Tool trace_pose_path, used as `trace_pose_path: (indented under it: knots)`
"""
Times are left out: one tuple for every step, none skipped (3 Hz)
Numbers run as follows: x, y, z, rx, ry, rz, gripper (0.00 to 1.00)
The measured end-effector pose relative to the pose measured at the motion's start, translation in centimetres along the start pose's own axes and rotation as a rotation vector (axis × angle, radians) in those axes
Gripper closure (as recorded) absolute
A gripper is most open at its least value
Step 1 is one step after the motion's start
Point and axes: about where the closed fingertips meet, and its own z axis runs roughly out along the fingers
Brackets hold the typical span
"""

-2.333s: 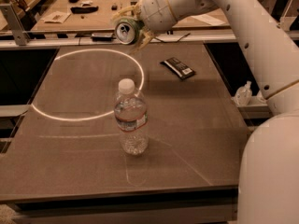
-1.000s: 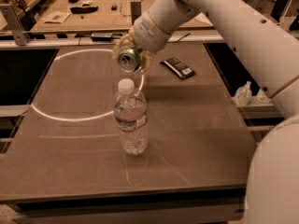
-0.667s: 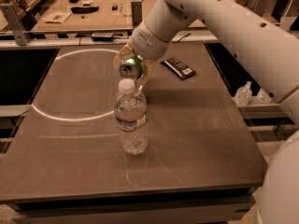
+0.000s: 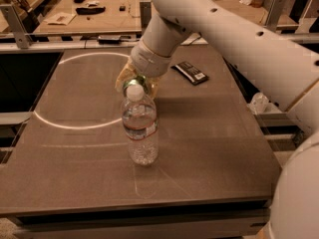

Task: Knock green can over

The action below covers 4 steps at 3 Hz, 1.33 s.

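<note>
The green can (image 4: 140,79) lies tilted in my gripper (image 4: 137,85), its silver top facing the camera. Only the rim and a little of the green body show. The gripper's pale fingers (image 4: 121,82) are closed around the can, which is low over the brown table (image 4: 214,133), left of the middle. A clear water bottle (image 4: 140,128) with a white cap stands upright just in front of the gripper, and its cap covers part of the can. The white arm (image 4: 234,39) reaches in from the upper right.
A black flat packet (image 4: 190,72) lies on the table behind and right of the gripper. A bright ring of light (image 4: 75,126) marks the table's left half. A crumpled white thing (image 4: 259,102) sits off the right edge. A workbench (image 4: 99,11) with small items stands behind.
The arm has carried the can from the table's far edge down and toward the front. It is now right behind the bottle's cap. The bottle and packet have not moved.
</note>
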Motion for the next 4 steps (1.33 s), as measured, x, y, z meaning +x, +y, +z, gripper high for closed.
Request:
trace_pose_path:
  knots:
    - [-0.7,0.3,1.5,-0.037,-0.051,-0.03,0.84]
    - [-1.6,0.3,2.5,-0.108,-0.064,-0.09,0.59]
    - [-1.7,0.3,2.5,-0.112,-0.064,-0.094,0.37]
    - [-2.1,0.4,2.6,-0.15,-0.056,-0.123,0.13]
